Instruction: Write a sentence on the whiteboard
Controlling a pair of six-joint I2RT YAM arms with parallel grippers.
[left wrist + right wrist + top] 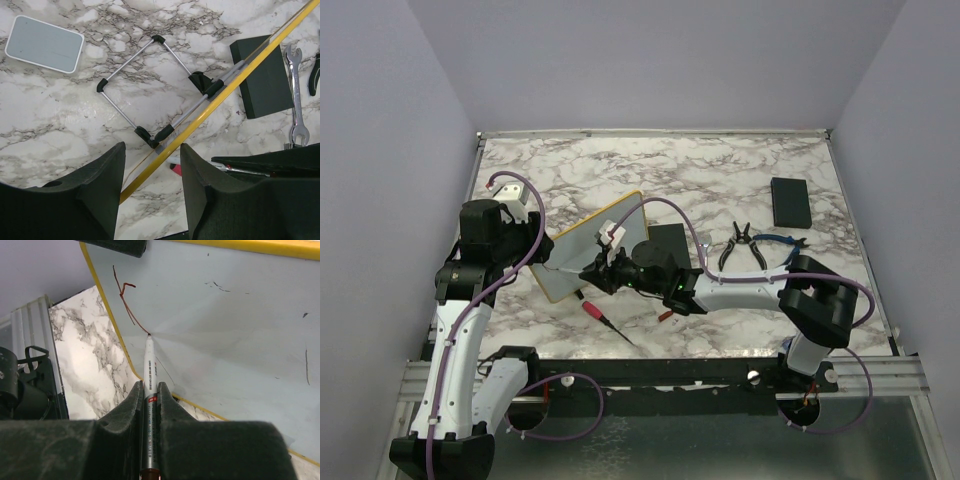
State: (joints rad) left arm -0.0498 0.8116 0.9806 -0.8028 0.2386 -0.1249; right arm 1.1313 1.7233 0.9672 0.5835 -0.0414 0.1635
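Note:
The whiteboard [582,252], pale grey with a thin yellow frame, leans tilted on a wire stand [150,85] left of the table's middle. My right gripper [149,385] is shut on a white-barrelled marker [149,365]. The marker's tip touches the board's face [225,315] near its left edge. Of a sentence I see only a short red-brown squiggle [125,295], which ends at the tip. My left gripper [152,147] is open at the board's left corner. The board's yellow edge [225,92] runs slantwise through the wide gap between its fingers.
A black slab [667,238] lies just right of the board, another [790,200] at the far right. Pliers [742,247] and a wrench [296,95] lie right of the middle. A red-handled screwdriver [605,320] lies near the front edge. A pale grey rounded pad [45,43] rests on the marble.

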